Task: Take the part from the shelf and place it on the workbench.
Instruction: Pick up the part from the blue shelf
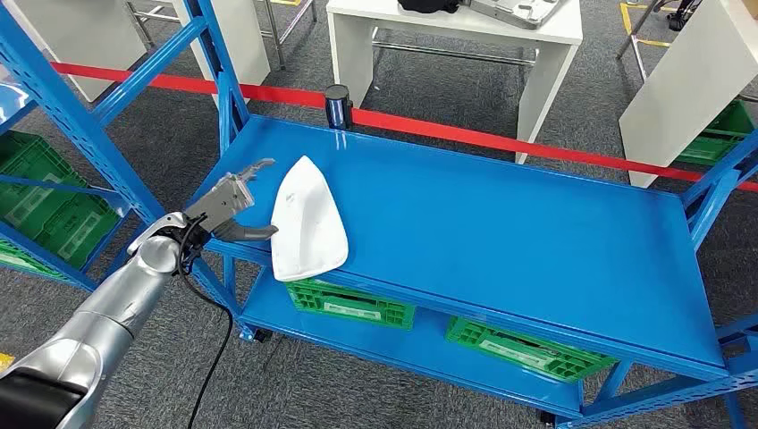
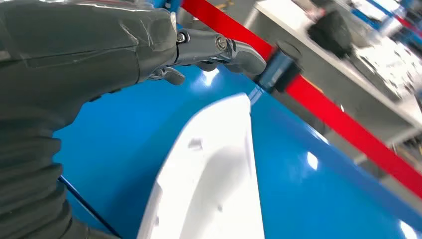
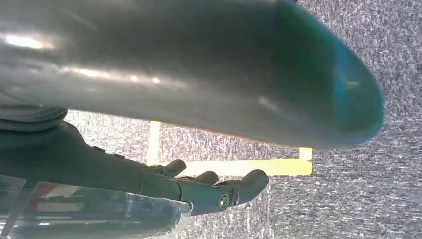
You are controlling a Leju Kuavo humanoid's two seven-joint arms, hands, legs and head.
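The white shell-shaped part [image 1: 307,223] lies on the blue top shelf [image 1: 501,223] at its left front corner, its near end jutting a little over the front edge. My left hand [image 1: 234,201] hovers just left of it, fingers spread above the shelf edge and the thumb reaching to the part's left rim. In the left wrist view the part [image 2: 214,174] stretches away below the outstretched fingers [image 2: 234,50], which close on nothing. My right hand [image 3: 199,186] hangs over the grey carpet, fingers loosely extended and holding nothing.
A red barrier tape [image 1: 501,138] and a black post [image 1: 337,105] run behind the shelf. Green crates [image 1: 349,304] [image 1: 518,349] sit on the lower level. A second blue rack with green crates [image 1: 45,206] stands at left. White tables [image 1: 465,36] stand beyond.
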